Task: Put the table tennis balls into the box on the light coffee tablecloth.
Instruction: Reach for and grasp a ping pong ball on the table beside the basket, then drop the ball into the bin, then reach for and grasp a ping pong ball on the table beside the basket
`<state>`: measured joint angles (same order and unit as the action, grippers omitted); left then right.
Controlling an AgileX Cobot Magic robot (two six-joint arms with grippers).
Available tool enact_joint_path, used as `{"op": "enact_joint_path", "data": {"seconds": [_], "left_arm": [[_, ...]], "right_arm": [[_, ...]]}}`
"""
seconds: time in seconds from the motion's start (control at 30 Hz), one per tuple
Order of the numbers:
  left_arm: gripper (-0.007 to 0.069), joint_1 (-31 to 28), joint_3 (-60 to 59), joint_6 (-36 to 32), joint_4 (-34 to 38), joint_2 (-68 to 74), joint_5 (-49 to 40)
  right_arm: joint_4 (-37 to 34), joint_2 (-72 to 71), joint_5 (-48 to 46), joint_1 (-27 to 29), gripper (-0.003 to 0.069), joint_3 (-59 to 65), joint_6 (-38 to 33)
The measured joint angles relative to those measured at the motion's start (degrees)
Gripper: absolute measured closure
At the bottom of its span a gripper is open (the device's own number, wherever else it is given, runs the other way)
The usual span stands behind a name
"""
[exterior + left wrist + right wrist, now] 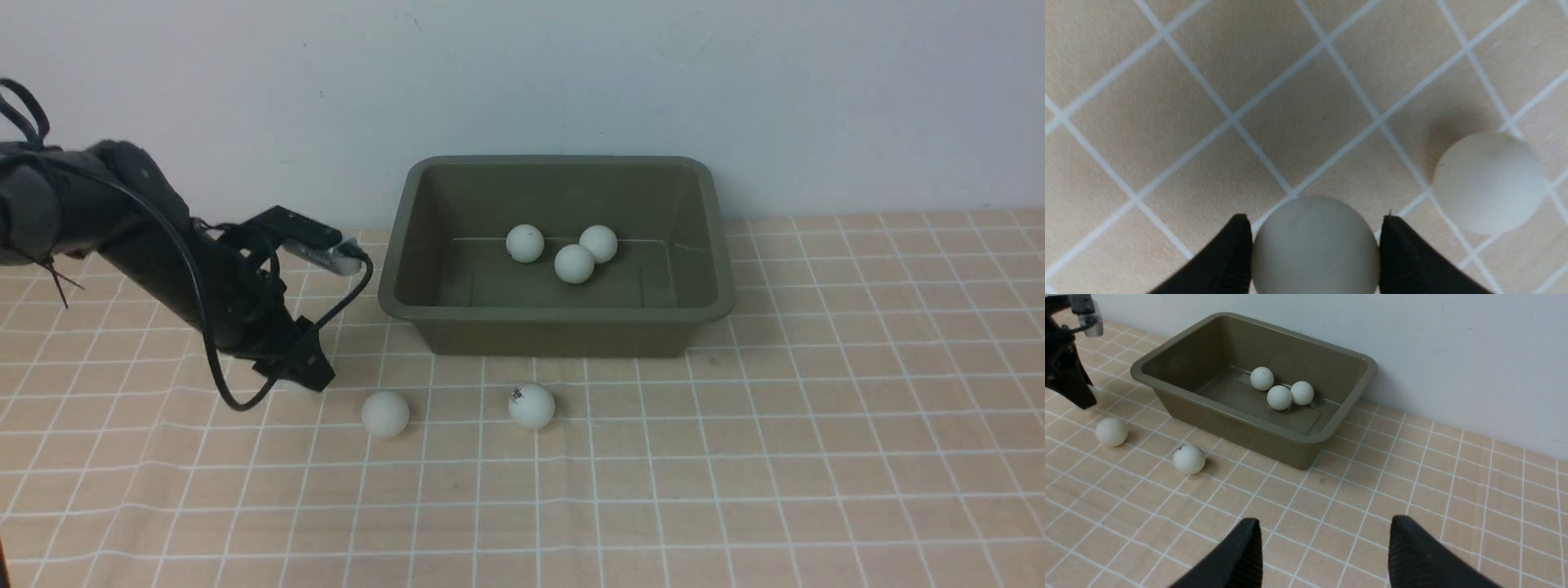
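Table tennis balls [574,264] are going into the box one at a time. By my reading the fourth pick is in hand: three lie in the box, one is in the left claw, and two wait on the cloth.

The light coffee tablecloth [735,490], peach-tan with a thin white grid and slight wrinkles, runs under everything. The box [555,312], a dark olive tub with a rolled rim and sloping walls, stands ahead and to the right of the left claw, near it but apart. The left claw [1314,218] sits low over the cloth, its black pads [1229,253] pinching the held ball [1314,249] from both sides. I cannot tell whether that ball has left the cloth. The right claw [1325,522] hangs spread and empty, well apart from the box.

The next move calls for lifting the held ball above the rim, carrying it forward and rightward over the box, then parting the jaws low so it does not bounce out.

All the balls are small, white and matte. The plain loose ball [384,413] lies just to the right of the left claw, and the marked ball [531,406], with black print, lies farther right
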<state>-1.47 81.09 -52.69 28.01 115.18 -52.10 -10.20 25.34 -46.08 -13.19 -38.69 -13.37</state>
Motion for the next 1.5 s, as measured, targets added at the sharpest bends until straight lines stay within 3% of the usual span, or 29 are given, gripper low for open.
{"op": "enact_joint_path", "data": {"seconds": [0.13,0.27,0.4,0.53,0.73,0.83,1.0,1.3,1.5], "left_arm": [[0.0306,0.0,9.2,0.1,4.2,-2.2,-7.7],[0.0306,1.0,16.7,0.4,9.7,-2.2,-10.4],[0.0306,4.5,22.7,0.5,9.8,0.6,-10.8],[0.0301,8.9,27.6,0.5,7.1,5.1,-10.8],[0.0113,12.5,34.1,6.2,-0.5,9.0,-11.1],[0.0073,12.5,37.5,10.0,-5.0,8.3,-15.5],[0.0074,11.3,42.1,14.0,-10.9,4.2,-18.2],[0.0076,8.6,42.4,19.1,-15.0,-2.8,-19.4],[0.0153,8.6,35.8,25.1,-18.8,-5.4,-19.5]], "right_arm": [[0.0,0.0,0.0,0.0,0.0269,0.0,0.0],[0.0,0.0,0.0,0.0,0.0269,0.0,0.0],[0.0,0.0,0.0,0.0,0.0269,0.0,0.1],[-0.1,0.0,0.0,0.0,0.0269,0.0,0.1],[-0.2,0.0,-1.7,0.0,0.0269,0.0,0.1],[-0.2,0.0,-1.9,0.0,0.0269,0.0,0.1],[-0.2,0.0,-1.9,0.0,0.0269,0.0,0.1],[0.3,0.0,-1.9,0.0,0.0269,0.0,0.0],[0.9,0.0,-1.9,0.0,0.0269,0.0,0.0]]}}
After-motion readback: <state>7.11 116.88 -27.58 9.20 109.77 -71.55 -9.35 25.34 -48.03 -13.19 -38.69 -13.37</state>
